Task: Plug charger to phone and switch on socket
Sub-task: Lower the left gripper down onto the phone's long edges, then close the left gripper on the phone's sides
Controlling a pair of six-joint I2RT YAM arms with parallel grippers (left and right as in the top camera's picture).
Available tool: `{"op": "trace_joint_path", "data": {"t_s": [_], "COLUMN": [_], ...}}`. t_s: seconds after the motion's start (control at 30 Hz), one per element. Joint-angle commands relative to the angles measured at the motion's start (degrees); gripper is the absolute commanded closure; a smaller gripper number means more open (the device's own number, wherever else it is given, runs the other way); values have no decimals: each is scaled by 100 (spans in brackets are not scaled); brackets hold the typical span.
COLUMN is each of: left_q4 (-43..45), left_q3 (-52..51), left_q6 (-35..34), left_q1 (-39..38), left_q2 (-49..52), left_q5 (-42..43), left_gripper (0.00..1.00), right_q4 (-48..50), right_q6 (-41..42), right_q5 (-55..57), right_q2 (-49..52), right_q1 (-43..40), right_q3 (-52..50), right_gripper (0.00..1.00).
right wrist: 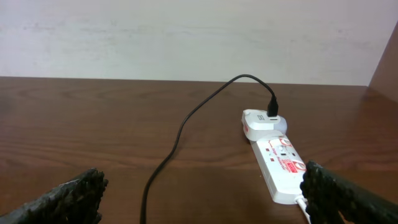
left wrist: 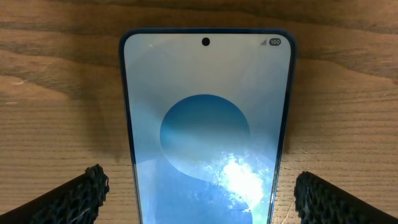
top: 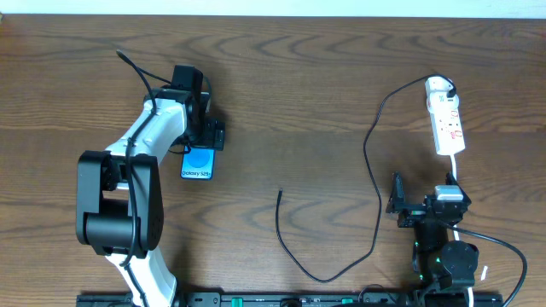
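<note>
The phone (top: 198,163) lies flat on the wooden table at the left, screen up, light blue with a darker blue circle; it fills the middle of the left wrist view (left wrist: 207,124). My left gripper (top: 207,136) (left wrist: 202,196) is open, its fingers either side of the phone, apart from its edges. The black charger cable (top: 375,183) (right wrist: 186,121) runs from a white plug in the socket (top: 446,117) (right wrist: 277,163) down in a loop to its free tip (top: 280,192) mid-table. My right gripper (top: 418,207) (right wrist: 202,196) is open and empty, just short of the socket.
The socket's white cord (top: 455,175) runs from its near end toward the right arm's base. The table's back edge meets a pale wall (right wrist: 186,37). The left arm's white links (top: 136,170) lie over the left side of the table.
</note>
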Motion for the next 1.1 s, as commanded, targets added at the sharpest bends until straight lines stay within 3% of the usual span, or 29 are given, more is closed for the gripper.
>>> {"op": "trace_joint_path", "data": {"t_s": [0.0, 1.07], "left_q4": [-7, -120], "left_q3": [-87, -107], "left_q6": [-11, -26], "left_q1": [24, 24], "left_q2": [48, 472], "left_q5": [-129, -103], "left_gripper": [2, 2], "right_q4": [-24, -24], "right_q6": [20, 20], "right_q5": [-9, -9], "right_q2": [-35, -35], "right_q1": [-57, -57], "right_q3": [-9, -9], "right_gripper": [1, 1]}}
